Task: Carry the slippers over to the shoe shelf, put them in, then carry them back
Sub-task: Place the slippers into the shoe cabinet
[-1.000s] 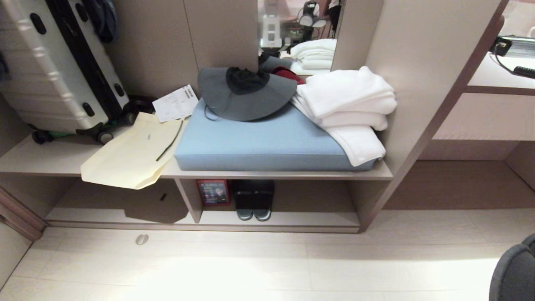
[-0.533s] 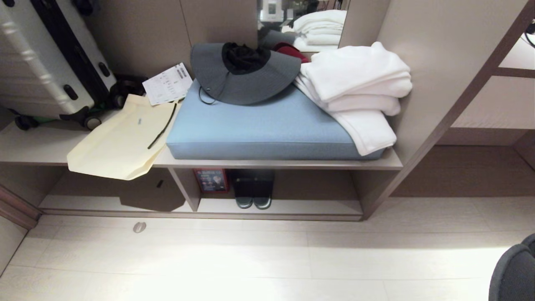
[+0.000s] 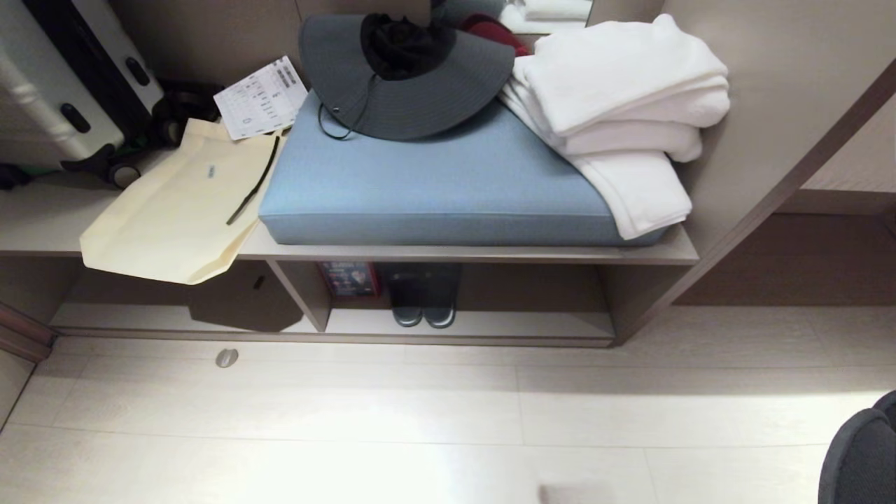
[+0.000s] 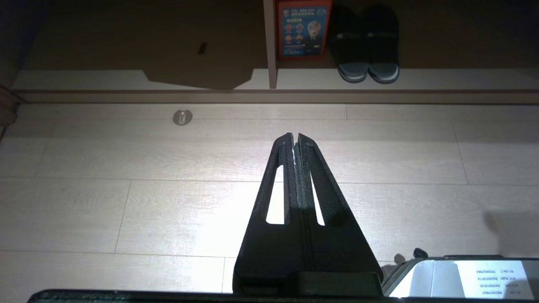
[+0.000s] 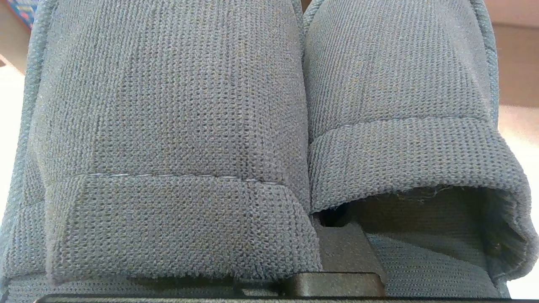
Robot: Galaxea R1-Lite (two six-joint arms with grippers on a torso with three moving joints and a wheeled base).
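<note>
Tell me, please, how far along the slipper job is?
Done: the slippers are picked up, clamped in the right gripper. In hand: the carry, shoe shelf ahead. Left: setting them inside, near the other pair there.

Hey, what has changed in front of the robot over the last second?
Only the camera moved: it tipped downward, so the whole scene slid up the picture. Nothing shifted: the shoe shelf, the dark pair in its cubby, the cushion, hat and towels lie as before, and the carried slippers keep their lower right corner. Nothing was gripped or released.
</note>
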